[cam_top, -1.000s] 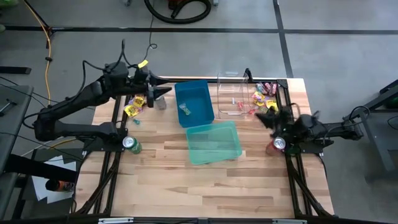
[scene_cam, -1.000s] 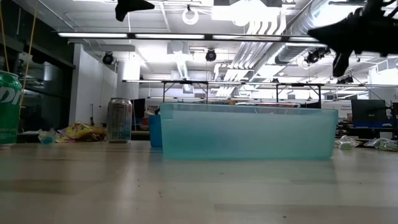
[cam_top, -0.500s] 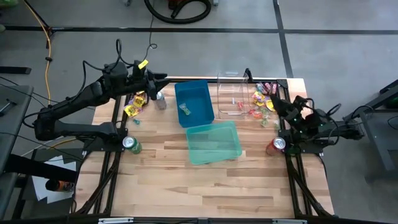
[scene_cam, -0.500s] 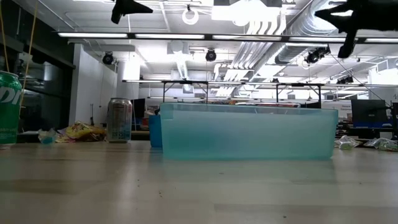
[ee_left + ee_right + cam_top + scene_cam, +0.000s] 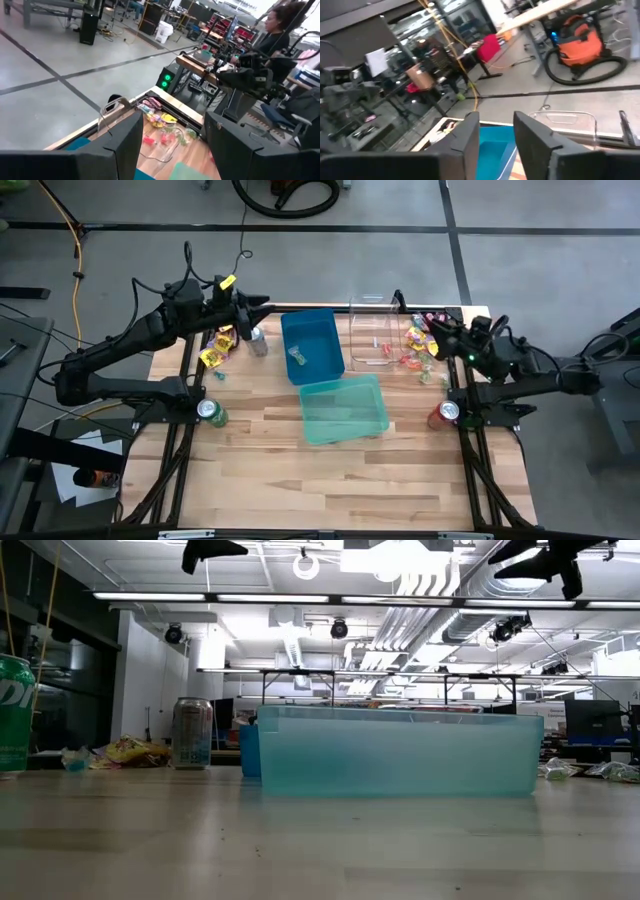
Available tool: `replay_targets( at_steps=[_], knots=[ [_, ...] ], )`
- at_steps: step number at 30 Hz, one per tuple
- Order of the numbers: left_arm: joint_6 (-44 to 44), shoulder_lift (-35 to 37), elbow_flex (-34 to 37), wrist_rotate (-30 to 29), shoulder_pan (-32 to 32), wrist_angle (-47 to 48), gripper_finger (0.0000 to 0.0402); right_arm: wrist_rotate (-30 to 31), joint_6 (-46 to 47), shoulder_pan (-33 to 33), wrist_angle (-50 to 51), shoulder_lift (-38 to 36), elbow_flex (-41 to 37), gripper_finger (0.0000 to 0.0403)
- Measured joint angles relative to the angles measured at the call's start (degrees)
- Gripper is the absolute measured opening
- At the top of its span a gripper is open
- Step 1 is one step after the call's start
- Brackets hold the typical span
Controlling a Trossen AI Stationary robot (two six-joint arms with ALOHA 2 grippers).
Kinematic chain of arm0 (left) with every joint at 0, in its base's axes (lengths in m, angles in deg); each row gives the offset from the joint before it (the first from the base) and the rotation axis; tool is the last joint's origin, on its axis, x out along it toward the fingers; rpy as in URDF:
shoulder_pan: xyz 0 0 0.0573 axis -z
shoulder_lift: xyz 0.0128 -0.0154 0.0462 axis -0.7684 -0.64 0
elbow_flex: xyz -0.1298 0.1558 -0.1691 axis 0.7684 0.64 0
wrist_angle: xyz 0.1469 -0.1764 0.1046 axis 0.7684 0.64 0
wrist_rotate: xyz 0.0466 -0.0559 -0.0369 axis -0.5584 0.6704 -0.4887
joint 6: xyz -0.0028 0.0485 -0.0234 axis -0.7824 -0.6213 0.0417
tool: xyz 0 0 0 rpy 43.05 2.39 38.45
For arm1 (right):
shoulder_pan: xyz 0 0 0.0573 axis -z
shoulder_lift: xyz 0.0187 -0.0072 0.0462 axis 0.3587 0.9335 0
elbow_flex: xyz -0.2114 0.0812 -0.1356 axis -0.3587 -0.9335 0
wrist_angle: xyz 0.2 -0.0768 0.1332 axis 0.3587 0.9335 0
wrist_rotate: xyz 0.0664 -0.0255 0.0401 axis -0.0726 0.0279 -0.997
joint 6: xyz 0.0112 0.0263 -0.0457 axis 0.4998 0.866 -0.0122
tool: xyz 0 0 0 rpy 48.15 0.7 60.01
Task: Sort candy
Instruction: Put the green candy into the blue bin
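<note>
In the high view, the candy is seen in two heaps on the wooden table (image 5: 300,470). One heap of candy (image 5: 424,343), yellow packets among pink and red pieces, lies in the upper right of the frame, just right of the clear bin (image 5: 377,332). A smaller heap of yellow packets (image 5: 217,347) lies in the upper left, just left of a silver can (image 5: 258,341). A single small piece (image 5: 298,356) rests inside the dark blue bin (image 5: 311,345) at upper centre. The light teal bin (image 5: 345,408) sits just below it, near the middle of the table.

The left gripper (image 5: 262,307) is held above the table at upper left, beside the silver can and close to the blue bin's left edge. In the left wrist view its fingers (image 5: 122,137) are seen spread apart with nothing between them.

The right gripper (image 5: 436,326) is held above the right-hand heap, at the upper right of the high view. In the right wrist view its fingers (image 5: 468,135) are parted, with nothing grasped.

A green can (image 5: 211,412) stands at the table's left edge and a red can (image 5: 447,413) at its right edge. In the low view the teal bin fills the centre, and both grippers are seen high at the top of the frame. A person (image 5: 281,25) is visible in the room at the upper right of the left wrist view.
</note>
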Motion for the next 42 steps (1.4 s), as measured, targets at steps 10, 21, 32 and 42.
replay_targets(
  at_steps=[10,21,32,42],
  knots=[
    [-3.4,2.4,0.0,4.3,0.0,0.1,0.0198,-0.2,1.0,0.0,-1.0,8.3,1.3,0.0158],
    [-4.4,6.8,0.0,4.5,0.0,0.4,0.0198,-7.7,19.6,7.1,7.9,10.8,3.2,0.0158],
    [-2.6,4.9,0.0,4.0,0.0,0.6,0.0198,-32.1,27.7,26.2,51.8,25.0,13.3,0.0158],
    [-1.4,3.5,0.0,3.9,0.0,0.6,0.0198,-41.9,29.5,32.2,46.1,32.1,-1.6,0.0158]
  ],
)
